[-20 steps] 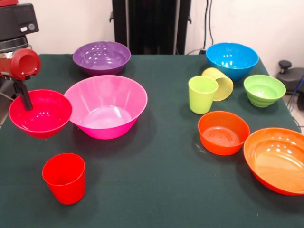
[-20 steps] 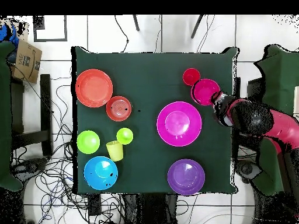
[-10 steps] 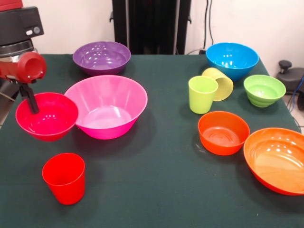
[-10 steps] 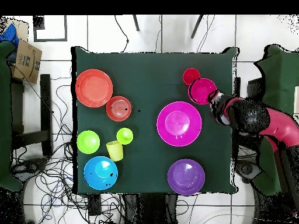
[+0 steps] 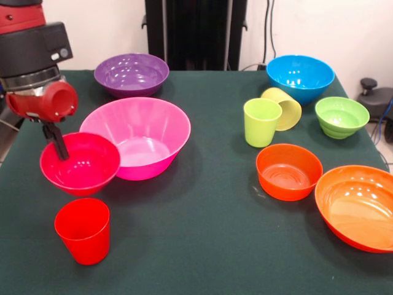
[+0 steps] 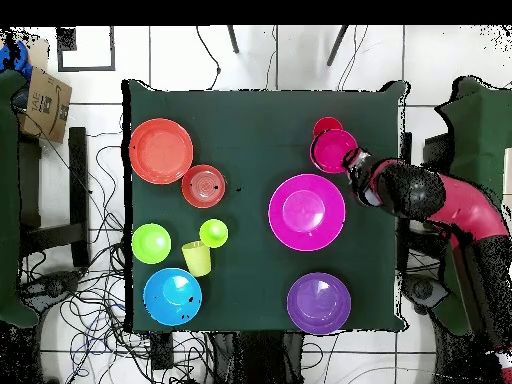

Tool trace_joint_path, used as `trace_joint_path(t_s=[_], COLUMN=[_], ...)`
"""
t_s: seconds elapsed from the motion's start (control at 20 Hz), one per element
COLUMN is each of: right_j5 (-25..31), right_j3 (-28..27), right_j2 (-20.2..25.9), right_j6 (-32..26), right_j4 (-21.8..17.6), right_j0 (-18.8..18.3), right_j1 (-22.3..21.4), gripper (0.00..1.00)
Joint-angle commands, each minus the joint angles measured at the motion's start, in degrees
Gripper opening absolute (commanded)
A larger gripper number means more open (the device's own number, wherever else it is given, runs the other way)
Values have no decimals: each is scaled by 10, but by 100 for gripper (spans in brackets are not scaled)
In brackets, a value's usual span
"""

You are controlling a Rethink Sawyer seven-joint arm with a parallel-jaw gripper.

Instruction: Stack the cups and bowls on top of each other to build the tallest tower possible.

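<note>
Gripped by its rim in closed jaws, the small magenta bowl (image 5: pixel 80 171) was held by the gripper (image 5: pixel 58 142) above the red cup (image 5: pixel 83 230), probably for stacking.

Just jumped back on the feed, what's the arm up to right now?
The gripper has its jaws shut on the rim of the small magenta bowl and is carrying it, with the bowl now overlapping the large pink bowl in the front view and held partly over the red cup. Nothing is stacked yet: the other bowls sit singly on the table, and the pale yellow cup lies tipped against the lime green cup.
</note>
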Motion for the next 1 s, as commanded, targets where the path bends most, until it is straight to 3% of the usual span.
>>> trace_joint_path(t_s=[0.05,1.0], right_j5=[22,41], right_j3=[-44,-79], right_j2=[-3,12], right_j6=[-85,-128], right_j4=[-6,0], right_j0=[37,29], right_j1=[41,57], gripper=[0,0])
